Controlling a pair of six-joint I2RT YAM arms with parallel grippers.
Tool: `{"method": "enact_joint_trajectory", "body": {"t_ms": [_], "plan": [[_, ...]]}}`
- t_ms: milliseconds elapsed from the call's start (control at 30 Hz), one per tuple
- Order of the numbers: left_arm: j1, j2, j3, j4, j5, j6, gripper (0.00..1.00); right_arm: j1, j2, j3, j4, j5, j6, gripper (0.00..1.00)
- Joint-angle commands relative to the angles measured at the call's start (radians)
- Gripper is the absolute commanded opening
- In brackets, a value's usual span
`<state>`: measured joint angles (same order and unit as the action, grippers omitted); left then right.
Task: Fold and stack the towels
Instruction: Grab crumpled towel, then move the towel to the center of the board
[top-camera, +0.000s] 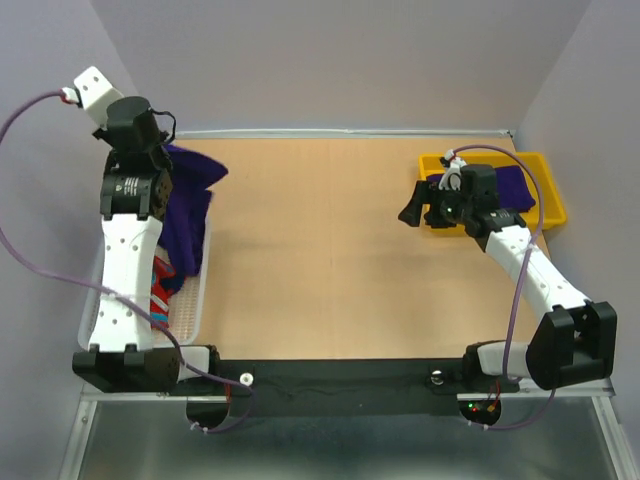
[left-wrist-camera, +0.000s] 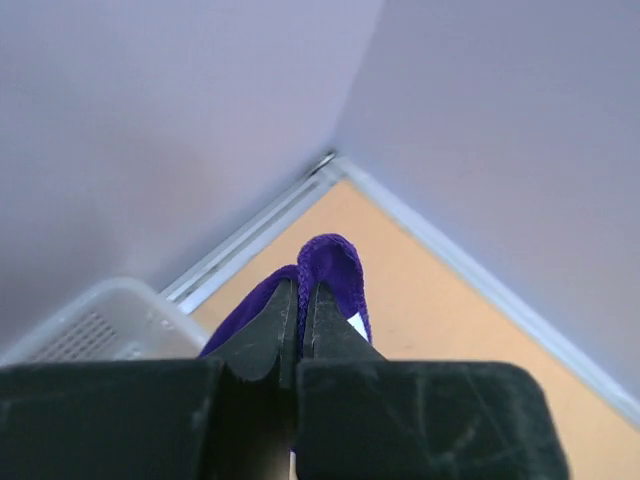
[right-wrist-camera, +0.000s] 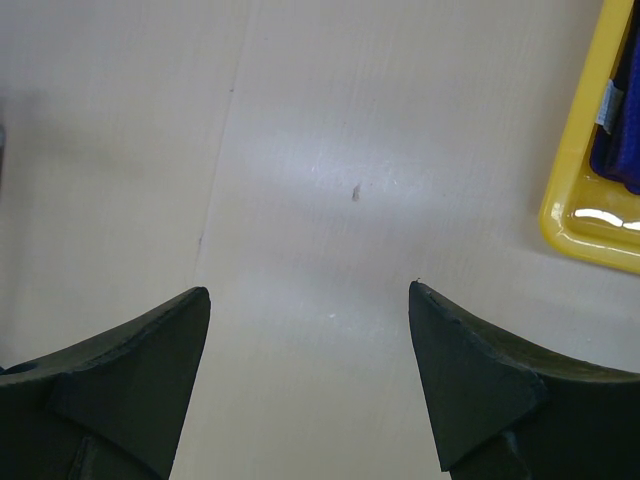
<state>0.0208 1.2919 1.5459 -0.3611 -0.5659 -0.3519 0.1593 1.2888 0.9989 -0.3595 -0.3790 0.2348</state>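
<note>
My left claw (left-wrist-camera: 300, 300) pinched a purple towel (left-wrist-camera: 335, 262) by the basket (left-wrist-camera: 100, 325); my right claw (right-wrist-camera: 310, 292) hung released over the counter (right-wrist-camera: 320, 150).

The left arm (top-camera: 130, 250) hides most of the basket (top-camera: 201, 290) and red towel (top-camera: 160, 296); the right wrist view crops the tray (right-wrist-camera: 580, 200).

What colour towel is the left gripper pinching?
Deep purple cloth towel; left wrist view shows best.

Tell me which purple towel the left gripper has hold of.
The purple towel at the white basket on the left: the left gripper is shut on its fold. The other purple towel lies in the yellow tray, ungripped.
</note>
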Motion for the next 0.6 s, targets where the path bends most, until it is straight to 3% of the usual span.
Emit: {"method": "enact_joint_trajectory", "body": {"t_ms": [0, 167, 300, 367, 500, 567], "plan": [[-0.126, -0.068, 0.204, -0.038, -0.022, 0.056, 0.0, 0.005, -0.046, 0.004, 0.011, -0.005, -0.012, 0.85], [-0.274, -0.014, 0.439, -0.016, 0.213, 0.071, 0.0, 0.005, -0.062, 0.009, 0.013, -0.004, -0.005, 0.85], [-0.438, 0.081, 0.534, 0.085, 0.414, 0.048, 0.0, 0.005, -0.085, 0.014, 0.011, 0.026, -0.006, 0.85], [-0.554, 0.151, 0.62, 0.085, 0.429, 0.066, 0.0, 0.005, -0.095, 0.017, 0.011, 0.041, -0.003, 0.85], [-0.671, 0.36, 0.925, 0.059, 0.478, 0.09, 0.0, 0.005, -0.137, 0.018, 0.011, 0.092, -0.002, 0.85], [-0.697, 0.386, 0.945, 0.105, 0.506, 0.076, 0.0, 0.005, -0.164, 0.012, 0.011, 0.121, -0.005, 0.85]]}}
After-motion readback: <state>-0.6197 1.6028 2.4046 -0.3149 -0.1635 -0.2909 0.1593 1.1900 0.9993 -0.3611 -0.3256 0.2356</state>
